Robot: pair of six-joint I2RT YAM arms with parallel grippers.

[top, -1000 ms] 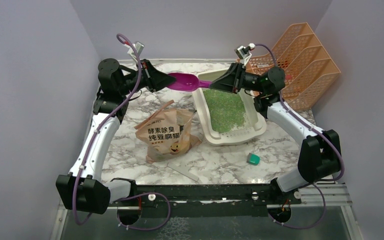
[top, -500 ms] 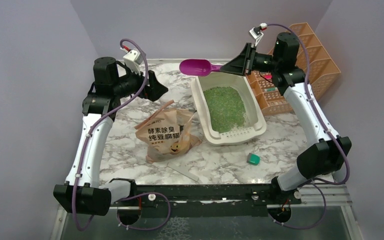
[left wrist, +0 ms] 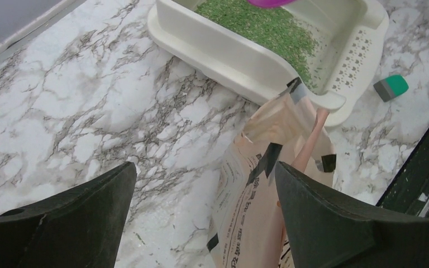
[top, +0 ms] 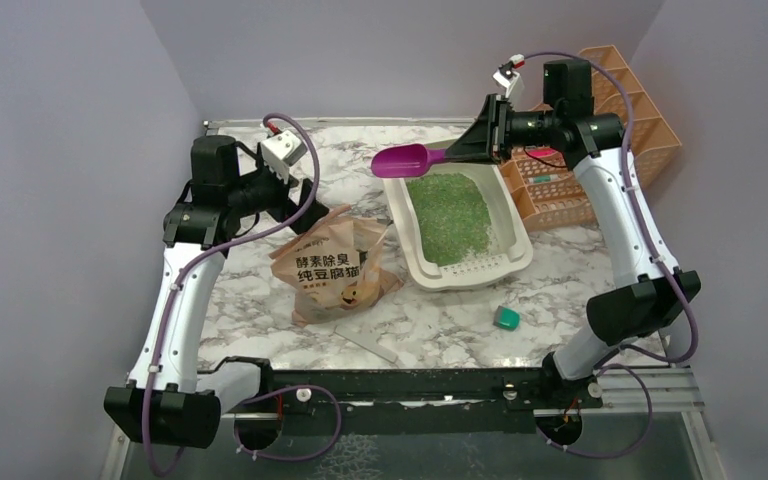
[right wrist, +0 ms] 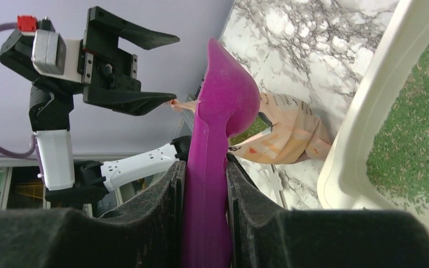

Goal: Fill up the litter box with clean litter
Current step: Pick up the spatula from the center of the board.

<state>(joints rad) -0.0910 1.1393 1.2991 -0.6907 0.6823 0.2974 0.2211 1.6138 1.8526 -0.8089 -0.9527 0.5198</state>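
Litter box (top: 460, 276) right of table centre, with litter (top: 448, 215) across most of its floor. Over far-left rim, scoop (top: 408, 160) pinched in right gripper (top: 457, 153). Left gripper (left wrist: 204, 170) spread wide, empty, above bag (top: 335, 265). Risk of granules scattering if tipped outside rim; of unheld bag slumping.

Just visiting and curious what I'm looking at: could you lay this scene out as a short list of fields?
Litter box: white tray, floor partly covered
Litter: green granules inside the box
Scoop: magenta, held over the box's far left corner
Right gripper: shut on the scoop's handle
Left gripper: open, empty, by the bag's top
Bag: tan, opened, left of the box
Rack: orange mesh, far right
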